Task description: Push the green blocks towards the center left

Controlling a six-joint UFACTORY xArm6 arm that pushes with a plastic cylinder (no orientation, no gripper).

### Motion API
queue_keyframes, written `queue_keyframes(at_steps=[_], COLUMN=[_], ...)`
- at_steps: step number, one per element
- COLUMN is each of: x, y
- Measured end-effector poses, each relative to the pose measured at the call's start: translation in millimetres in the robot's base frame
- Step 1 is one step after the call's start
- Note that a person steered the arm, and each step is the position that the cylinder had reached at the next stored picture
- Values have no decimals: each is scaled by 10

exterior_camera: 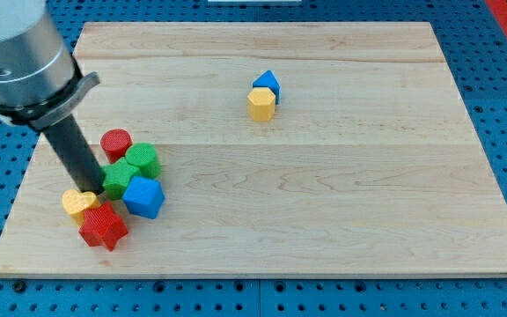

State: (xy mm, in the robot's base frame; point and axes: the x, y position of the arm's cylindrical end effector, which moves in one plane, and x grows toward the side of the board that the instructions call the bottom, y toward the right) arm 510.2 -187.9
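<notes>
The green star block and the green round block sit touching at the surface's lower left, already near the centre left; my tip stands just on the star's left, so they lie to its right; there is no hand to open or clench; red, blue, yellow and red star blocks crowd round.

My arm shows at the view's top left as a broad cylinder of smooth grey metal, lighter at its upper part, with a dark band near its lower edge and a small grey tab jutting from its side. Below it runs a straight, matte black rod, ending at my tip, plain and unmarked.
</notes>
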Motion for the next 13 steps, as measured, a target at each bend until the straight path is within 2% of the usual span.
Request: queue_keyframes(at_steps=[3,6,8,11,12,13], x=[-471,-929,-1048,-860,-433,-364], y=[893,967,1663,2571,2475,1844])
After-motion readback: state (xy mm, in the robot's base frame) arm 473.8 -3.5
